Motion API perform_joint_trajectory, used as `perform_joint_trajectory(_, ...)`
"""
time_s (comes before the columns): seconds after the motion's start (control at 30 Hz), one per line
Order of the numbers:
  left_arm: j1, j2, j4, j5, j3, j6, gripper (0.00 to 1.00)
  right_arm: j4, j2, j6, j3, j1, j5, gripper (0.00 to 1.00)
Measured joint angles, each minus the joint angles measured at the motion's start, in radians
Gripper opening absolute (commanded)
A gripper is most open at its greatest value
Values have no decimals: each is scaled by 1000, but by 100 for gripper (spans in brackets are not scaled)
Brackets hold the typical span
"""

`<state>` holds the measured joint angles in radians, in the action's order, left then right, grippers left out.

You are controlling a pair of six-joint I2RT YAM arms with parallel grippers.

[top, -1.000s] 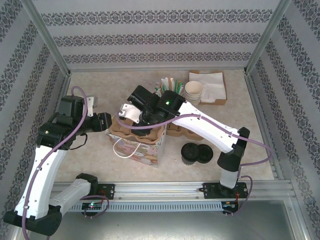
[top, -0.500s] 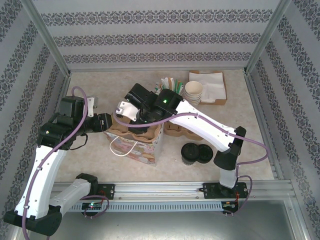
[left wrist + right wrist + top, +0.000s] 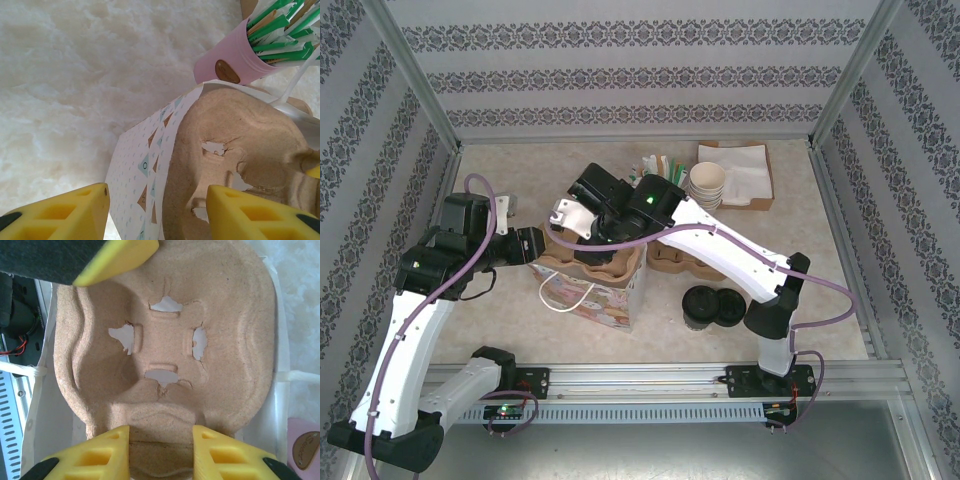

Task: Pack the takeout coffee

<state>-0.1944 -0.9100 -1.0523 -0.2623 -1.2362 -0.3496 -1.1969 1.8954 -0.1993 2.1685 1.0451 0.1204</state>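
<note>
From overhead you see the takeout coffee standing on the pale marbled table, right of the paper bag, with patterned walls around. Your wrist cameras add the grips: the right gripper pinches the cardboard carrier at its middle ridge, and the left gripper sits half-open astride the bag's wall.

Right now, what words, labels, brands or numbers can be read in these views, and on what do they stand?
No text reads clearly.
On the paper bag: printed triangles and tiny marks, too small to read.
On the brown oval sticker of the pink cup: blurred, unreadable.
On the cup carrier: bare pulp, no print.
</note>
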Motion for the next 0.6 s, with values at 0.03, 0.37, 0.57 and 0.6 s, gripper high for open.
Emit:
perform_joint_trajectory(0.03, 0, 0, 0, 0, 0, 0, 54, 0, 0, 2, -4, 0, 0, 30)
perform_joint_trajectory(0.37, 0, 2, 6, 0, 0, -4, 54, 108, -35, 21, -190, -9, 29, 31)
perform_joint_trajectory(0.57, 0, 2, 6, 0, 0, -11, 54, 142, -66, 37, -232, -16, 42, 30)
perform_joint_trajectory(0.6, 0, 2, 6, 0, 0, -12, 54, 143, -68, 37, -233, -16, 43, 30)
